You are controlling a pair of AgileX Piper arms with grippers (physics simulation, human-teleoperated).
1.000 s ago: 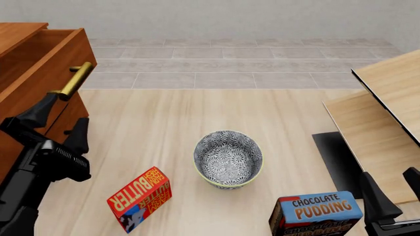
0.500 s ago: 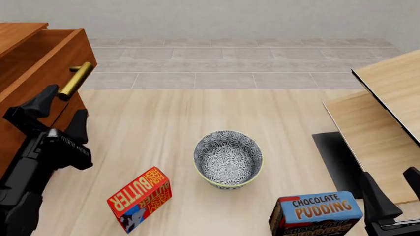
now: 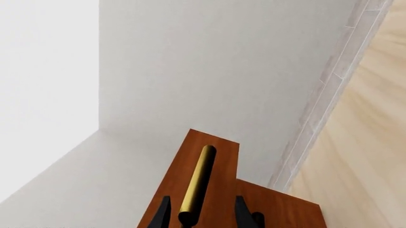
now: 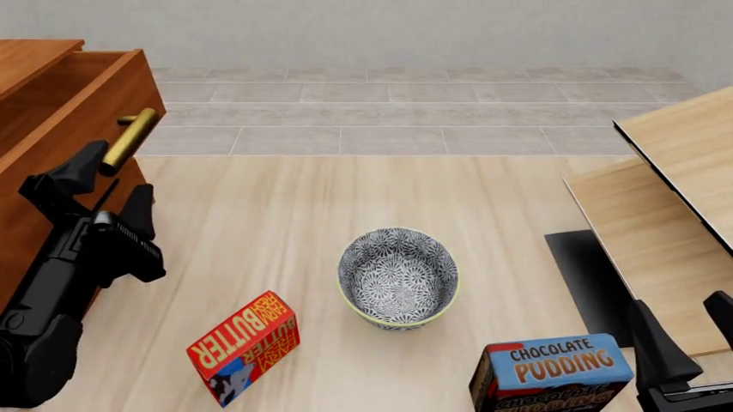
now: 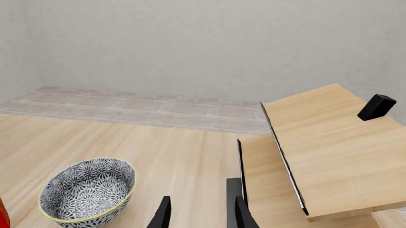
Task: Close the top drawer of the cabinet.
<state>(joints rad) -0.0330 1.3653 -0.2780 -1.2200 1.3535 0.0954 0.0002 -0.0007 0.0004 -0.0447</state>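
The reddish-brown cabinet [image 4: 34, 249] stands at the left edge of the front view. Its top drawer [image 4: 81, 107] is pulled out, with a brass bar handle [image 4: 129, 140] on its front. My left gripper [image 4: 109, 190] is open and right at the drawer front, its fingers either side of the handle's near end. In the left wrist view the handle [image 3: 198, 178] runs on from between the fingers [image 3: 163, 216] of the left gripper [image 3: 201, 218]. My right gripper [image 4: 687, 330] is open and empty at the bottom right, far from the cabinet.
A patterned bowl [image 4: 397, 276] sits mid-table, also seen in the right wrist view [image 5: 89, 194]. A red butter box [image 4: 244, 345] and a chocolate pudding box [image 4: 552, 371] stand near the front. Pale wood panels [image 4: 675, 197] and a dark mat [image 4: 586, 279] lie at right.
My left gripper has moved forward and up along the drawer front, closer to the brass handle. The drawer front looks shifted very slightly left. The right arm has not moved.
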